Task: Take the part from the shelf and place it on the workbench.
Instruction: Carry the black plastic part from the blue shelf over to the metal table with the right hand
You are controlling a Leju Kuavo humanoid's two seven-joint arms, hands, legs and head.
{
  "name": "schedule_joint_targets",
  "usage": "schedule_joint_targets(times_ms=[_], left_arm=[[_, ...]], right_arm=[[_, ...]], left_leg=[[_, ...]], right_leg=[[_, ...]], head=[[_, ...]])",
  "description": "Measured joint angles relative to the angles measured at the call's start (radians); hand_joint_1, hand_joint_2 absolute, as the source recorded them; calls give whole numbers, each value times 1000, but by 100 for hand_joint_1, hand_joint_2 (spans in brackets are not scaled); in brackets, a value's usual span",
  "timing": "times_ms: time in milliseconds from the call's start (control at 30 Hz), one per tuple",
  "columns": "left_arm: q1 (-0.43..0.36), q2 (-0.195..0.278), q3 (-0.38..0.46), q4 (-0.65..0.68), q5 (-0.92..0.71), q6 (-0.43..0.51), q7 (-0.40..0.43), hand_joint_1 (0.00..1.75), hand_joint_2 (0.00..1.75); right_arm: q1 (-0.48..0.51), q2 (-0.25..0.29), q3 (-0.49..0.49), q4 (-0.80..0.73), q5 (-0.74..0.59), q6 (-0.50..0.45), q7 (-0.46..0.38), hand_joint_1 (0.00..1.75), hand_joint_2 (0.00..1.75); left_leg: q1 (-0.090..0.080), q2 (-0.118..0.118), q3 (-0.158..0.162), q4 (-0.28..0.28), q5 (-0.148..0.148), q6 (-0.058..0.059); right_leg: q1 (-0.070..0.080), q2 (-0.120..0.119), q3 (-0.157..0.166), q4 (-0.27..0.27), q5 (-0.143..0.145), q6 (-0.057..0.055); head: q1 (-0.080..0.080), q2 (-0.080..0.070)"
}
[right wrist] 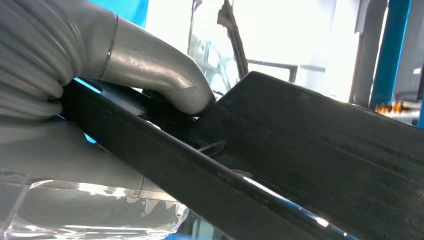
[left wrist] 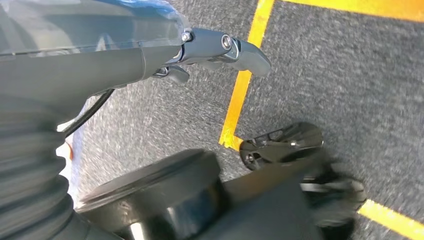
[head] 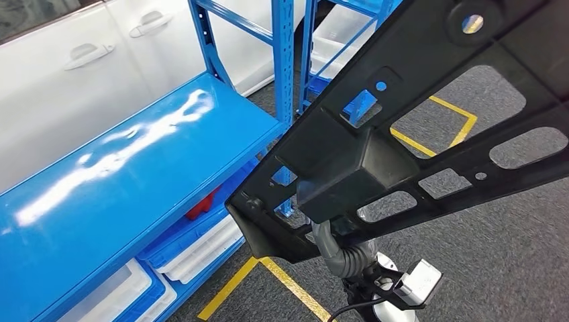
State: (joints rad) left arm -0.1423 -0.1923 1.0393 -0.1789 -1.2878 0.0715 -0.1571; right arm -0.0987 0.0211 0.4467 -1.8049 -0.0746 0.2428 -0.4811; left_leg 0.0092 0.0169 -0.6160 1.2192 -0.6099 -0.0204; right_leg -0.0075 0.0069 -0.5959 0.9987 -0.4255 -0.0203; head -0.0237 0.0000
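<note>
Two blue racks stand at the left of the head view: the near shelf shows a glossy bare top, with blue and white bins and a red object, mostly hidden, on the level below. White car doors rise behind it. Right of the shelf, the part, a large black perforated panel, is held in the air above grey carpet marked with yellow tape; its upper end is cut off by the frame edge. The right robot hand is clamped on the part's edge, thumb pressed on top, its fingers hidden beneath. The left robot hand hangs over the floor, fingers loosely apart, holding nothing; that view is blurred.
</note>
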Motion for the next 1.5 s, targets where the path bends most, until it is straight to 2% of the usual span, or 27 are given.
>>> schedule_joint_targets(times_ms=[67, 133, 200, 267, 333, 367, 433, 500, 567, 600, 667, 733, 767, 833, 867, 933, 1000, 1033, 1067, 1100, 1167, 1233, 1300, 1333, 1367, 1433, 1500], left_arm=[[1, 0, 0, 0, 0, 0, -1, 0, 175], [1, 1, 1, 0, 0, 2, 0, 0, 175], [4, 2, 0, 0, 1, 2, 0, 0, 175], [5, 3, 0, 0, 1, 2, 0, 0, 175], [5, 2, 0, 0, 1, 2, -2, 0, 175], [5, 1, 0, 0, 0, 2, -3, 0, 175], [4, 0, 0, 0, 0, 2, -5, 0, 175], [7, 1, 1, 0, 0, 2, -5, 0, 175], [10, 2, 1, 0, 0, 2, -5, 0, 175], [10, 2, 1, 0, 0, 2, -5, 0, 175], [8, 2, 0, 0, 0, 2, -5, 0, 175], [7, 2, 0, 0, 0, 2, -5, 0, 175], [7, 2, 1, 0, 0, 2, -5, 0, 175], [5, 1, 0, 0, -1, 2, -5, 0, 175], [3, 1, 0, 0, -2, 2, -5, 0, 175], [0, 1, 0, 0, -3, 2, -5, 0, 175], [2, 1, 0, 0, -2, 2, -5, 0, 175], [2, 1, 0, 0, -1, 1, -5, 0, 175], [2, 1, 0, 0, -1, 1, -5, 0, 175], [2, 1, 1, 0, -1, 1, -5, 0, 175], [1, 3, 0, 0, -3, 1, -4, 0, 175], [3, 4, 0, 0, -5, 0, -3, 0, 175], [2, 5, 0, 0, -8, 0, -2, 0, 175], [1, 5, 0, 0, -9, 0, -2, 0, 175], [0, 5, 0, 0, -9, 0, -1, 0, 175], [-1, 4, -1, 0, -9, 0, -1, 0, 175], [1, 5, -1, 0, -9, 0, -1, 0, 175]], right_arm=[[2, 1, 0, 1, -1, 1, 2, 175, 175], [2, 1, 0, 1, -1, 4, 3, 175, 175], [1, 2, 0, 1, -2, 8, 4, 175, 175], [1, 4, 0, 1, -4, 12, 5, 175, 175], [3, 4, 0, 0, -5, 15, 5, 175, 175], [4, 4, 0, 0, -6, 16, 5, 175, 175], [4, 4, 0, -1, -7, 16, 5, 175, 175], [5, 3, 0, -1, -9, 16, 5, 175, 175], [8, 3, 0, -1, -10, 16, 5, 175, 175], [9, 3, 0, -1, -11, 16, 5, 175, 175], [10, 3, 0, -1, -13, 16, 5, 175, 175], [8, 3, 0, -1, -13, 17, 5, 175, 175], [8, 3, 0, -1, -13, 17, 4, 175, 175], [9, 3, -1, -1, -14, 17, 4, 175, 175], [10, 3, -2, -1, -14, 17, 4, 175, 175], [9, 3, -3, -1, -15, 17, 3, 175, 175], [9, 4, -3, -1, -16, 17, 3, 175, 175], [10, 4, -3, -1, -16, 17, 3, 175, 175], [11, 4, -3, -1, -16, 17, 3, 175, 175], [11, 4, -3, 0, -16, 17, 3, 175, 175], [11, 4, -3, 0, -16, 18, 3, 175, 175], [10, 4, -3, 0, -16, 18, 3, 175, 175], [9, 5, -3, 0, -16, 18, 3, 175, 175], [9, 5, -4, 0, -16, 19, 3, 175, 175], [10, 5, -5, -1, -16, 19, 3, 175, 175], [10, 4, -8, -1, -17, 19, 3, 175, 175], [9, 4, -8, 0, -19, 19, 2, 175, 175]], left_leg=[[1, -7, -37, 70, -9, -2], [5, -16, -6, -10, 58, 0], [12, -68, 49, -144, 121, 3], [13, -108, 70, -200, 133, 8], [12, -92, 71, -206, 135, 19], [12, -80, 72, -211, 138, 27], [14, -51, 74, -220, 144, 40], [7, -19, 74, -221, 143, 48], [1, 13, 74, -221, 141, 50], [0, 27, 75, -220, 140, 50], [-2, 51, 79, -220, 136, 48], [-7, 70, 84, -219, 130, 40], [-10, 78, 85, -218, 128, 35], [-11, 94, 90, -220, 125, 25], [-9, 91, 92, -217, 120, 20], [-5, 49, 74, -167, 84, 10], [-1, 2, 13, -39, 20, 3], [-1, -5, -19, 26, -3, 0], [0, -7, -41, 68, -10, -2], [1, -8, -46, 71, 5, -4], [7, -23, -5, -30, 80, -4], [14, -77, 47, -155, 133, -1], [14, -108, 64, -200, 136, 7], [13, -99, 65, -204, 137, 12], [12, -87, 66, -207, 140, 19], [12, -58, 68, -214, 146, 35], [8, -27, 68, -217, 146, 44]], right_leg=[[0, 30, 1, 1, 0, 0], [-1, 61, 4, 4, -1, 2], [-2, 89, 1, 11, -2, 10], [-4, 112, -9, 14, 1, 24], [-6, 134, -18, 11, 8, 40], [-5, 125, -22, 15, 6, 45], [-2, 69, -51, 74, -30, 51], [-2, 15, -117, 210, -96, 56], [-5, 2, -161, 306, -124, 59], [-6, -2, -154, 296, -111, 59], [-5, -24, -80, 166, -50, 54], [5, -55, -13, 43, -14, 41], [9, -62, -1, 18, -11, 34], [13, -46, -3, 12, -12, 22], [11, -36, 0, 7, -10, 16], [5, -17, 6, -3, -4, 5], [2, 3, 7, -6, -2, -1], [2, 16, 7, -5, -2, -2], [2, 28, 7, -4, -2, -3], [2, 42, 7, -3, -2, -2], [0, 71, 10, 2, -4, 1], [0, 99, 4, 11, -6, 12], [-3, 122, -8, 16, -3, 27], [-5, 133, -13, 15, 0, 34], [-7, 131, -16, 15, 1, 40], [-4, 80, -39, 57, -24, 47], [-1, 18, -96, 174, -84, 50]], head=[[0, 0], [0, 0], [0, 0], [0, 0], [0, 0], [0, 0], [0, 0], [0, 0], [0, 0], [0, 0], [0, 0], [0, 0], [0, 0], [0, 0], [0, 0], [0, 0], [0, 0], [0, 0], [0, 0], [0, 0], [0, 0], [0, 0], [0, 0], [0, 0], [0, 0], [0, 0], [0, 0]])
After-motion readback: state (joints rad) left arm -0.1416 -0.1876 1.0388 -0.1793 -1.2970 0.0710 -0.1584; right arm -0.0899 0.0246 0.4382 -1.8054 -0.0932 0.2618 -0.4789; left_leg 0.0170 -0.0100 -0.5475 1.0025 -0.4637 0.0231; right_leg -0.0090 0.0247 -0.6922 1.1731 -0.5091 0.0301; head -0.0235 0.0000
